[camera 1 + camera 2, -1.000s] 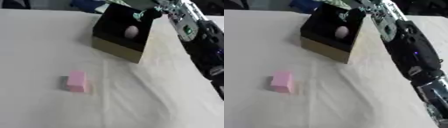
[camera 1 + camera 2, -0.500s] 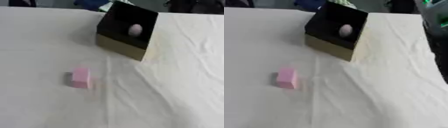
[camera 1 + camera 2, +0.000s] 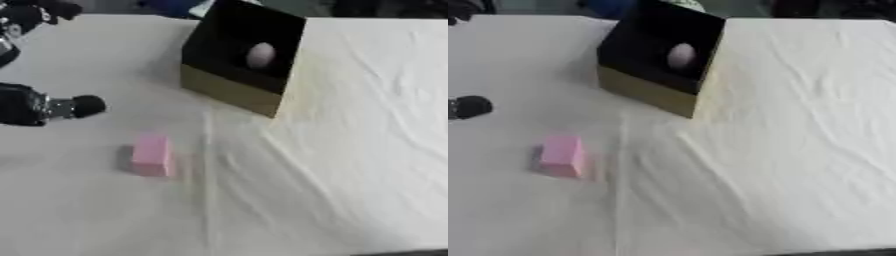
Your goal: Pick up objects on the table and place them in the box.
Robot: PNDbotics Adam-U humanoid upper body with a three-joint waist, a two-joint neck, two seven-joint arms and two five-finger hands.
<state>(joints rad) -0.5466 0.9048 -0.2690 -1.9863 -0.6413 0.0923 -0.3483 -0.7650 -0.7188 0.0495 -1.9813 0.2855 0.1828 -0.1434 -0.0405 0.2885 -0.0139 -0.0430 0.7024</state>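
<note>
A pink block point(image 3: 152, 155) lies flat on the white tablecloth, left of the middle. Behind it and to the right stands the box point(image 3: 229, 91), black inside with tan outer walls, upright with its opening facing up. A pale egg-shaped object point(image 3: 260, 55) rests inside it. My left hand point(image 3: 48, 107) comes in at the left edge as black parts with a silver joint and a rounded black tip. It hovers up and to the left of the pink block and is apart from it. More of that arm point(image 3: 26, 15) shows in the top left corner. No right hand shows.
The white cloth point(image 3: 350, 150) is creased, with folds running down from the box's front corner. Dark and blue things point(image 3: 175, 6) sit beyond the table's far edge. The table's near edge shows at the bottom right corner.
The right arm, over the box a second ago, has left the view. The left arm has come in from the left edge. The camera has shifted too.
</note>
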